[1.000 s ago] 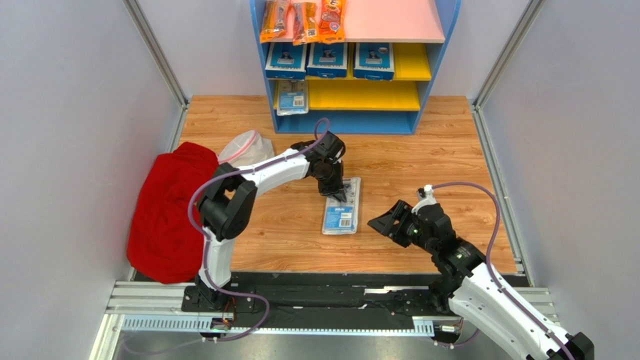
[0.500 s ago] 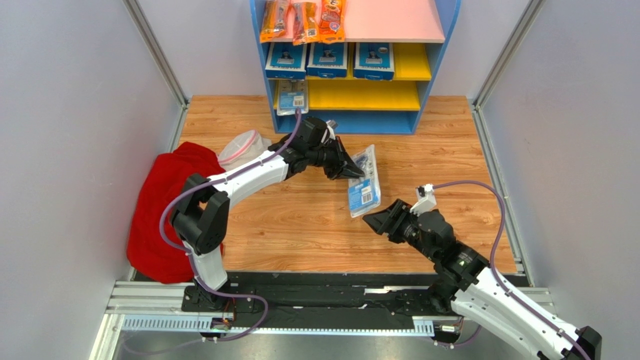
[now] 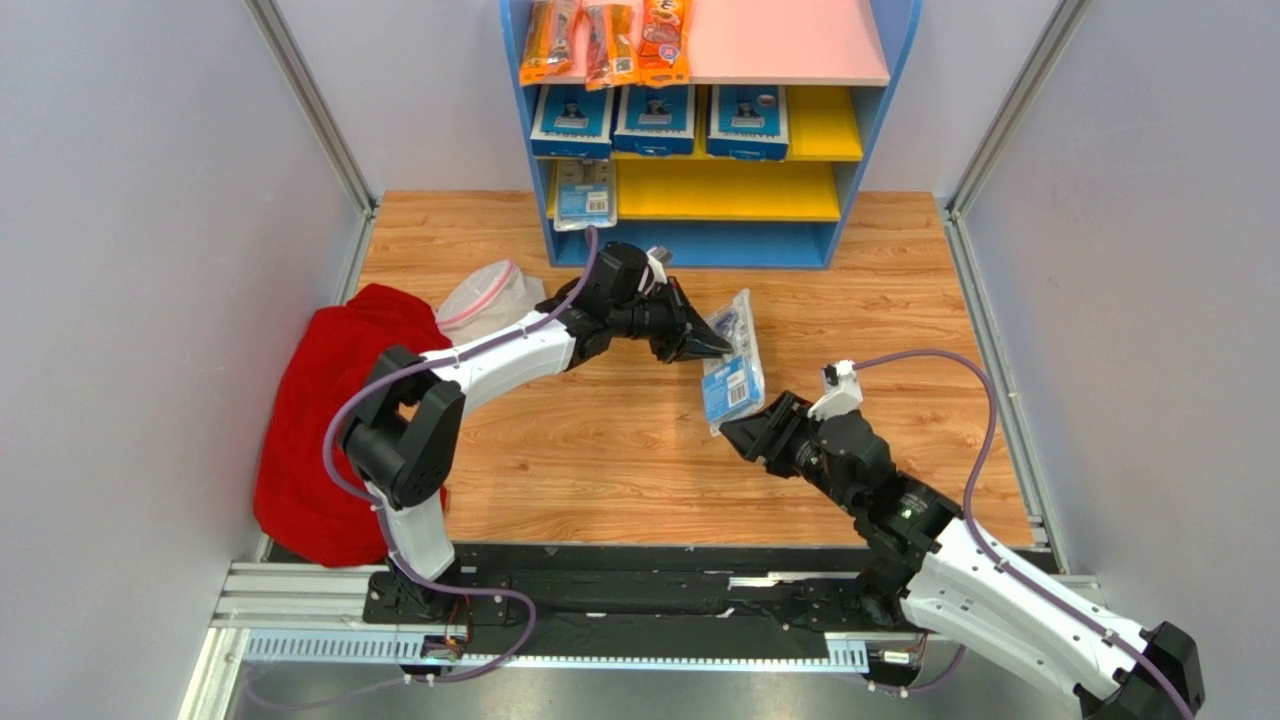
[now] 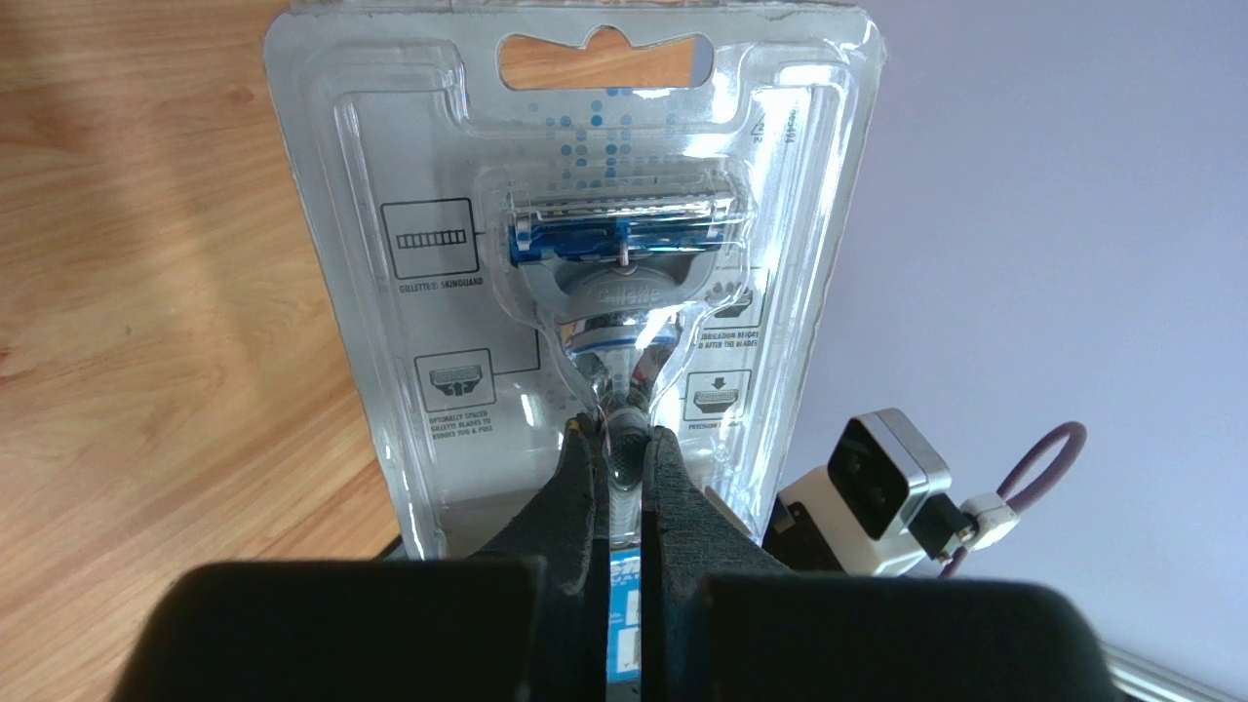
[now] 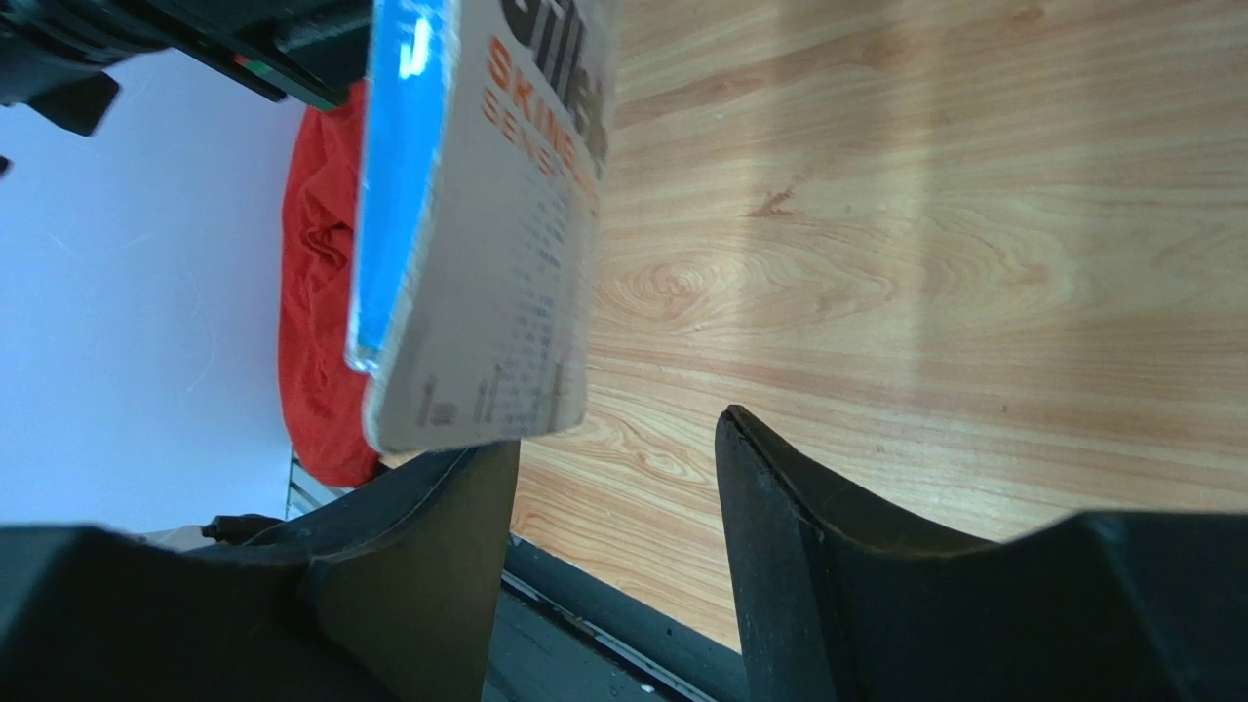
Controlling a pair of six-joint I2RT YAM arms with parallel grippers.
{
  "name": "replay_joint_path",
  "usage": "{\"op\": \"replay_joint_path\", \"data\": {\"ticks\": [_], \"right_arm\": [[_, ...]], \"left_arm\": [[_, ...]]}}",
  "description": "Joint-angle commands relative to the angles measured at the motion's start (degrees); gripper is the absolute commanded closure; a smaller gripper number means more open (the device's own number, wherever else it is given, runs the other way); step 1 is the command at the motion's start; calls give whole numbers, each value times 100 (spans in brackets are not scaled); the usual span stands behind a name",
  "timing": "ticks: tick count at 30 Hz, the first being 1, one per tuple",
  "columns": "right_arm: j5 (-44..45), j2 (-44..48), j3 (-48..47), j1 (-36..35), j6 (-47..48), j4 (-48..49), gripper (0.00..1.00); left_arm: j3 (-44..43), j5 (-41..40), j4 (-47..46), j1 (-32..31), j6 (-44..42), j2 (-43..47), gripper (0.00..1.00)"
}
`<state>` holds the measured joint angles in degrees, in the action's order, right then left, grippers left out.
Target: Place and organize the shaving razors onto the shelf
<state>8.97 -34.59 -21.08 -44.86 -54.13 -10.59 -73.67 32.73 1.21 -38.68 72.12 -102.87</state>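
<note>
1. Gripping the razor pack tight in the left end effector, up off the desk, out in front of the middle of the shelf.
2. Long axis running to and from the shelf: hang-hole end toward it, barcode end away from it, tilted up on edge rather than flat.
3. Seen from the left wrist: razor pack pinched low on the razor's handle by the closed left end effector, hang hole farthest out.
4. Moving in with the right end effector spread apart just past the barcode end, on the side away from the shelf; nothing clamped there.
5. Lifted since a second ago, when flat on the desk farther from the shelf. Right end effector brought in close since then.
6. Lower card hidden behind the left fingers. From the right wrist, only the pack's back showing, its top cut off, above the right end effector. Shelf top cropped too.
</note>
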Motion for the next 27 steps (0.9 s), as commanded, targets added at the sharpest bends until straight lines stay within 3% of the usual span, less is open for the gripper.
{"op": "replay_joint_path", "data": {"ticks": [1,8,11,15,20,23,25,26,27], "right_arm": [[219,66,-300,-110,148,575,45],[482,75,-265,-163,96,646,46],[596,5,-230,-172,-1,821,52],[746,-74,-168,-172,-159,936,79],[992,171,-1,-172,-405,893,99],[1107,382,78,-172,-493,700,100],[1124,479,104,-172,-502,620,100],[1116,566,113,-172,-502,550,100],[1107,593,122,-172,-502,506,100]], "left_arm": [[-7,199,-385,-70,197,30,100],[-25,216,-437,-70,250,30,100],[28,225,-508,-79,285,74,100],[142,234,-613,-123,312,135,100],[467,348,-798,-132,347,276,100],[678,304,-833,-140,198,425,100],[731,182,-597,-132,-108,591,90],[722,120,-457,-140,-232,645,75],[696,59,-151,-132,-512,698,68]]}}
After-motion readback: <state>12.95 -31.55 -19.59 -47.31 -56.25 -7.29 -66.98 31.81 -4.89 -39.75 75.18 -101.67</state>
